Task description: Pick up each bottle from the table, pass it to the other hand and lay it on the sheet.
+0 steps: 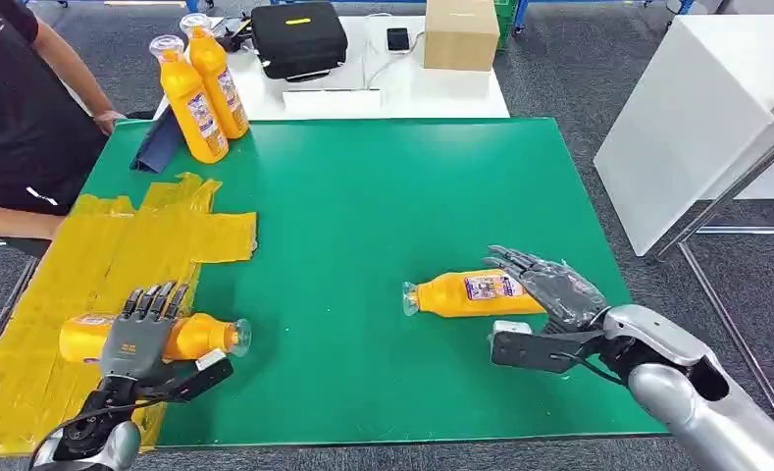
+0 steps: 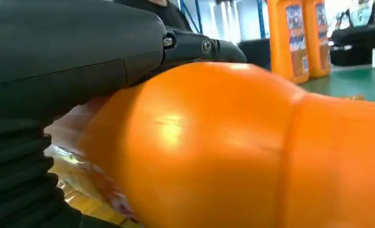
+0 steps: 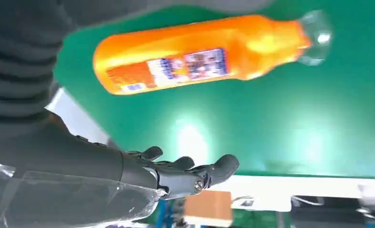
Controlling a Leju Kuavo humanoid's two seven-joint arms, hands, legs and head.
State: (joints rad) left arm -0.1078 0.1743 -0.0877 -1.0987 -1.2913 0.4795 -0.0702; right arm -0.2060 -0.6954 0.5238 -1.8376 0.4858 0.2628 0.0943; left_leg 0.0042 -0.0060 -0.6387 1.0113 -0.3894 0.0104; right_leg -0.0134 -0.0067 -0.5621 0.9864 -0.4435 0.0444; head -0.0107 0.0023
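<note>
My left hand (image 1: 142,329) lies over an orange bottle (image 1: 181,337) on the yellow sheet (image 1: 118,245), fingers draped across its body; the left wrist view shows the thumb pressed along the bottle's side, but it is not gripped. That bottle lies on its side, clear cap pointing to 3 o'clock, at the sheet's edge where it meets the green mat (image 1: 363,216).

My right hand (image 1: 549,289) is spread with nothing in it, fingers apart. A second orange bottle (image 1: 471,292) lies on the mat just at its 9 o'clock, base near the fingers, cap pointing away from the hand; I cannot tell whether the fingertips touch it. Its label is blue and white, the print too small to read.

At 11 o'clock on the mat's far corner, two more orange bottles (image 1: 206,83) stand leaning together. Beyond them, a black case (image 1: 299,39) and a cardboard box (image 1: 461,34) sit on a white table. A person (image 1: 15,118) stands at 10 o'clock.
</note>
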